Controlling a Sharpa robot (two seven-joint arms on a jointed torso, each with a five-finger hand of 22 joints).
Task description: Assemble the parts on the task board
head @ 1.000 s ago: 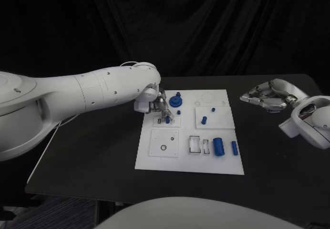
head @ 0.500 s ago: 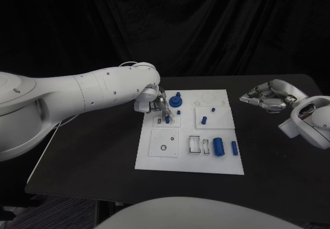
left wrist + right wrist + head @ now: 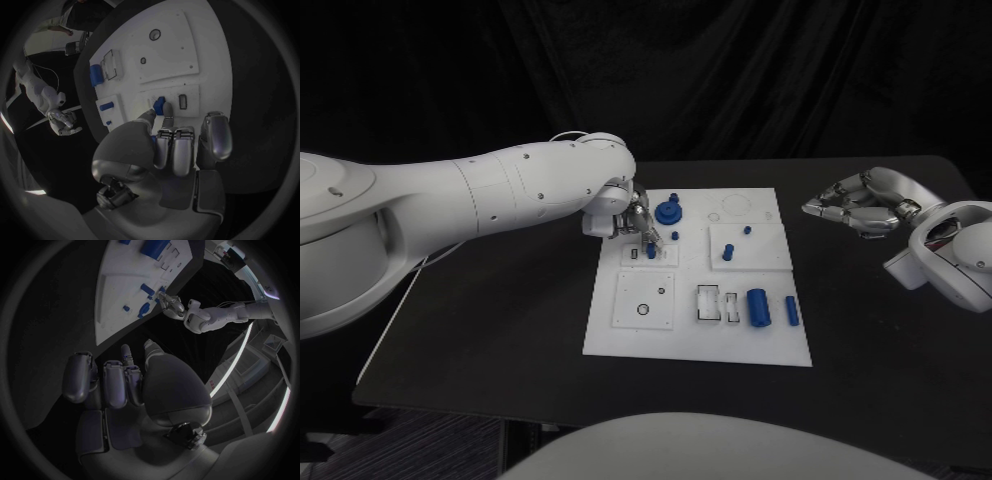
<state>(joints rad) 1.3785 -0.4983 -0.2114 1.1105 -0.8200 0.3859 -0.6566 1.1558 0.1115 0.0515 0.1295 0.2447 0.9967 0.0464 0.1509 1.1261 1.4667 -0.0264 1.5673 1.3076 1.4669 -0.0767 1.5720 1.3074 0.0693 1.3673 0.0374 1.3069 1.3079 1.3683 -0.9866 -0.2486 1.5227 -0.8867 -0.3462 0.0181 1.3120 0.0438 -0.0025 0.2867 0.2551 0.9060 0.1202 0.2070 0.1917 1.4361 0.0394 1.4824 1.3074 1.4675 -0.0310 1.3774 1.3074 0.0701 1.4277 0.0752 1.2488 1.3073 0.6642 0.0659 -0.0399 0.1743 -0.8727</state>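
task board [image 3: 701, 300] lies mid-worktop [image 3: 488, 320], carrying blue parts | left hand [image 3: 635, 222] sits over the board's far-left area, fingertips pinching a small blue part [image 3: 160, 105] at a recess | right hand [image 3: 860, 205] hovers well right of the board, fingers curled in, holding nothing | blue cylinder [image 3: 757, 307] lies near the board's front

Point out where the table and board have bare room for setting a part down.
Free: black table left of the white board, and between the board and the right robot hand. Crowded: the board's far-left corner, where the left robot hand holds a blue part.
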